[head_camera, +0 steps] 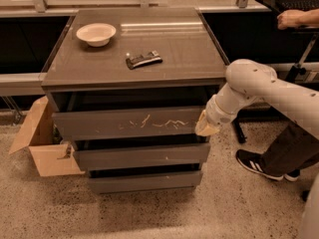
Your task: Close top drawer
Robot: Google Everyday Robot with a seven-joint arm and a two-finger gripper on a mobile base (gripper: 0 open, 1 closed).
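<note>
Speckled floor (239,203); top drawer (99,126) runs left-right, front facing camera, apparently ajar; claw (206,127) at its right end, grip unclear.

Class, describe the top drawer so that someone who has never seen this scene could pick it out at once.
Find the grey cabinet with a bowl on top. Of its three stacked drawer fronts, take the top drawer, with the gripper at its right end. It is the widest and alone bears pale scratch marks across its middle; the two drawers below are plain.
</note>
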